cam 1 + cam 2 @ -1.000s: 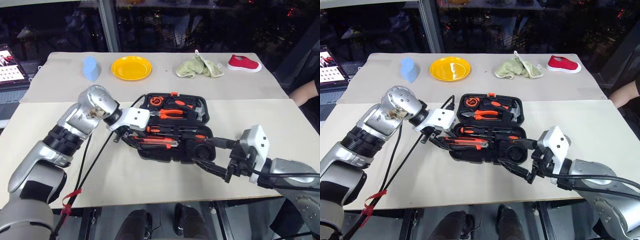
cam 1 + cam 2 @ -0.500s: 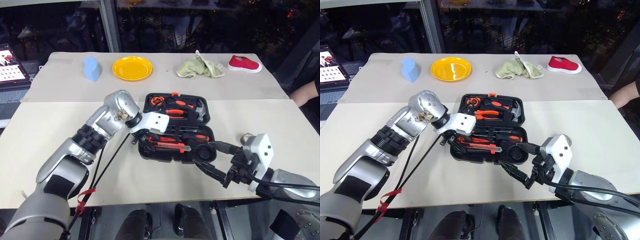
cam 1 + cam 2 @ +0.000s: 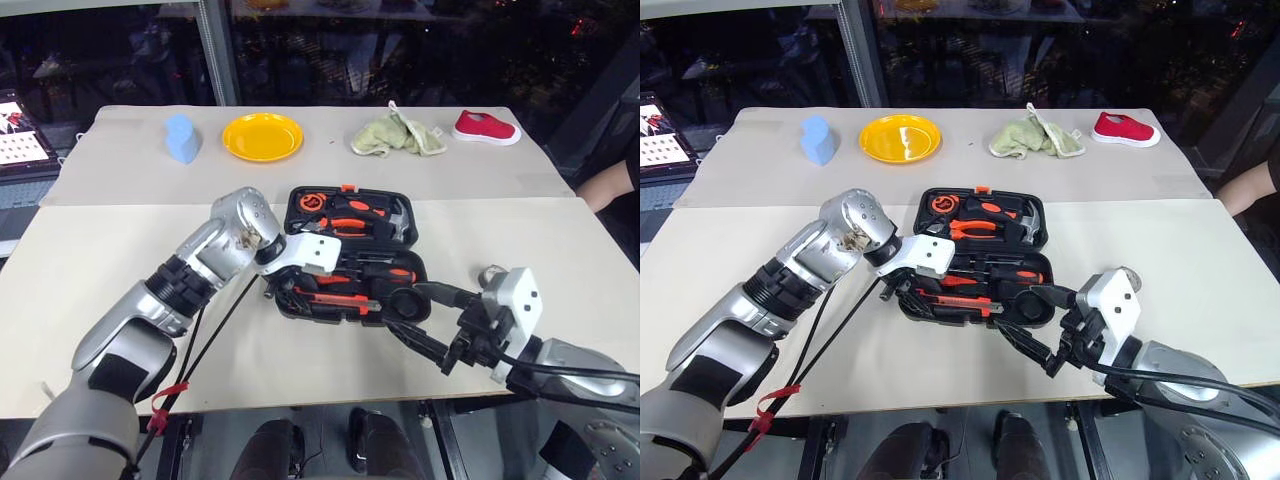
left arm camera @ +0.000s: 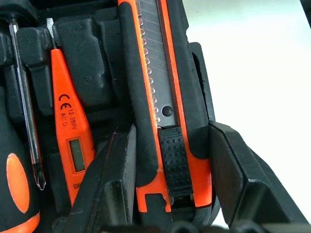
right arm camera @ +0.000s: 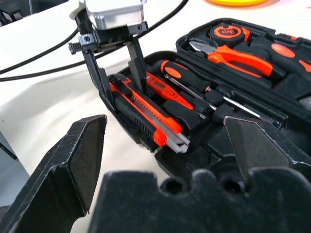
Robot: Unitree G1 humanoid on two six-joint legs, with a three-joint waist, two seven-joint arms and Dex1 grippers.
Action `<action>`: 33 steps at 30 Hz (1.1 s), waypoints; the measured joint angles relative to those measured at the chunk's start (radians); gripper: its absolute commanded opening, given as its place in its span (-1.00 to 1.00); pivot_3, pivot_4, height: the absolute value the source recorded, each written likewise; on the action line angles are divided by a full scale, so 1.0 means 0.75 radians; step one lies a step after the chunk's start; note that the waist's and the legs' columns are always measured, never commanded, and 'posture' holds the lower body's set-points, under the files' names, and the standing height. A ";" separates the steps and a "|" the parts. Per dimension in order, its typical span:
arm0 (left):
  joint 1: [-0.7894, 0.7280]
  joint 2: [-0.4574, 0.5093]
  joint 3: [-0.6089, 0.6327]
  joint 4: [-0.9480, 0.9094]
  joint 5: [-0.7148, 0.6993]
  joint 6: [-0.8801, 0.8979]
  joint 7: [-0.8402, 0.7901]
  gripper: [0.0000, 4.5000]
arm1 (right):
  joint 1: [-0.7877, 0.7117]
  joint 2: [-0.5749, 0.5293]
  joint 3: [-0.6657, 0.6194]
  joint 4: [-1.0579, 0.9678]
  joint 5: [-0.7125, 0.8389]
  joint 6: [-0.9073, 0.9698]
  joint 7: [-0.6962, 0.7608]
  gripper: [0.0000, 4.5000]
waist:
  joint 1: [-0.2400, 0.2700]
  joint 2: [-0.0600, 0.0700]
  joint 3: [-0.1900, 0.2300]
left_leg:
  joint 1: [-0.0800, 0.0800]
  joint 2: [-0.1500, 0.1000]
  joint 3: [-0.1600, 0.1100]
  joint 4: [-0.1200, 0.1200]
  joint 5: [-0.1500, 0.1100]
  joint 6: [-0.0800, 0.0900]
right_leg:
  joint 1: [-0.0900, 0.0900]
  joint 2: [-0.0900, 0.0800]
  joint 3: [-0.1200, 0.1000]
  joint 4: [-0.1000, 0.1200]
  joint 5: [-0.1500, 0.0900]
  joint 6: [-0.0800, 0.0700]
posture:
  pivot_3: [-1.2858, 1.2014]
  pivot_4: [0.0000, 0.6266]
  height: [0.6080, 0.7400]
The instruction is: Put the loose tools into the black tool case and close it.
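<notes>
We see the black tool case (image 3: 352, 255) lying open in the middle of the table (image 3: 100, 250), with its lid half on the far side and its base half on the near side. Our left gripper (image 4: 167, 160) points down into the left end of the base, and its two fingers (image 4: 119, 165) stand on both sides of the orange-and-black utility knife (image 4: 163, 97), closed on its handle. The knife lies along the near edge of the base. Just beside it, on the far side, lies the slim orange tester screwdriver (image 4: 68, 131), and next to that a screwdriver with black-orange handle (image 5: 187, 80). In the lid half we see the orange-handled pliers (image 3: 350, 226) and the hammer (image 3: 398, 222). Our right gripper (image 3: 428, 318) hangs just near the right corner of the base with its jaws spread wide and nothing between them.
</notes>
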 measured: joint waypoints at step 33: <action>0.113 0.129 0.199 0.048 -0.215 -0.140 0.039 -0.99 | -0.028 -0.038 -0.014 0.003 0.063 0.011 -0.004 1.00 | 0.003 0.000 0.000 | 0.001 -0.001 0.000 0.000 0.004 -0.007 | 0.000 -0.001 0.001 0.000 0.000 0.000 | 0.03 -0.52 1.00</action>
